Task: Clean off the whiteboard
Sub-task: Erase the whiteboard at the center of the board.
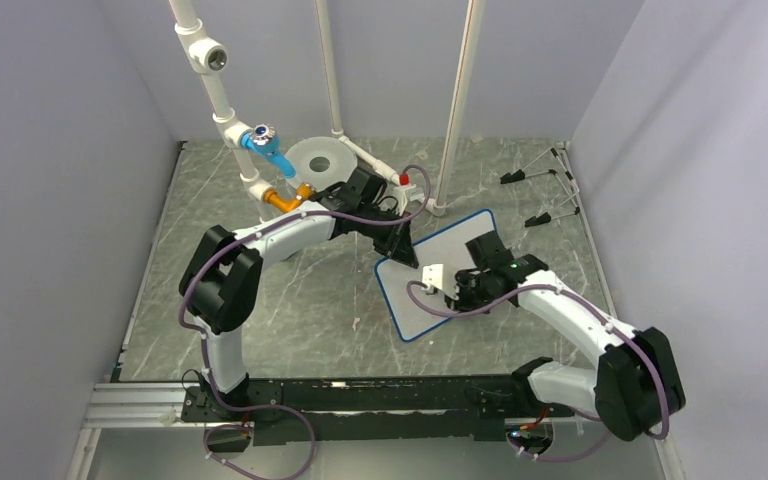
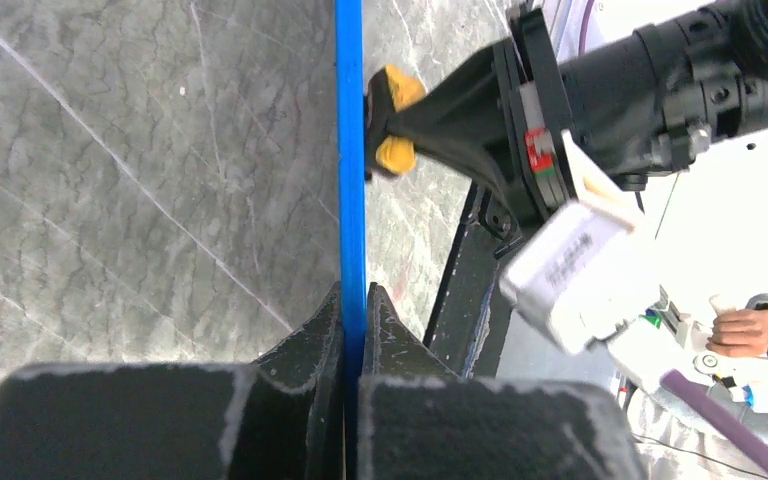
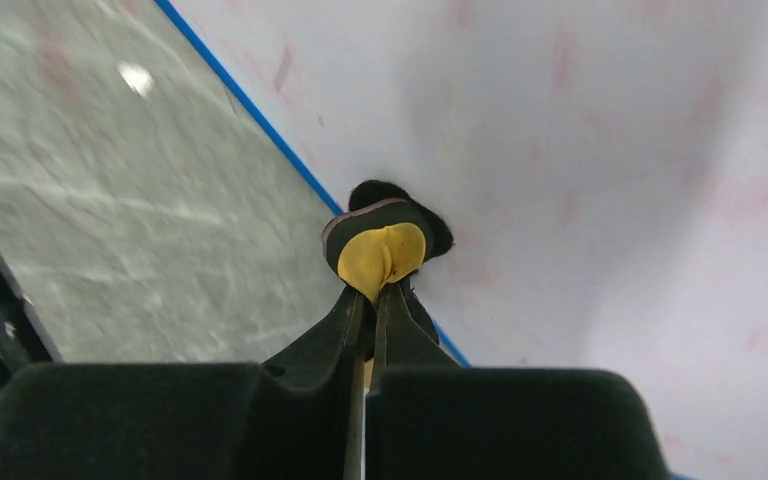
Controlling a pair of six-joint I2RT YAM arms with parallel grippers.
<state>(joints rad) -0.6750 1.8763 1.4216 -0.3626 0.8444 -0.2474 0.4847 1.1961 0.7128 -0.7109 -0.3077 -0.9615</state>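
The left gripper (image 2: 352, 300) clamps whiteboard (image 3: 610, 150) rim; right gripper (image 3: 372, 300) pinches yellow eraser (image 3: 380, 250), half hidden

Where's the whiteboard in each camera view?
Top external: whiteboard just right of centre.
Left wrist: edge-on, vertical blue rim pinched by the left gripper.
Right wrist: white face fills the upper right.
Shared landmark: the blue rim; the wrist views share the yellow eraser.

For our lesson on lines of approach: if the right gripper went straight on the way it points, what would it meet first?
The whiteboard face, likely at once: the right gripper is shut on a yellow eraser whose dark tip looks already pressed there, beside the blue rim.
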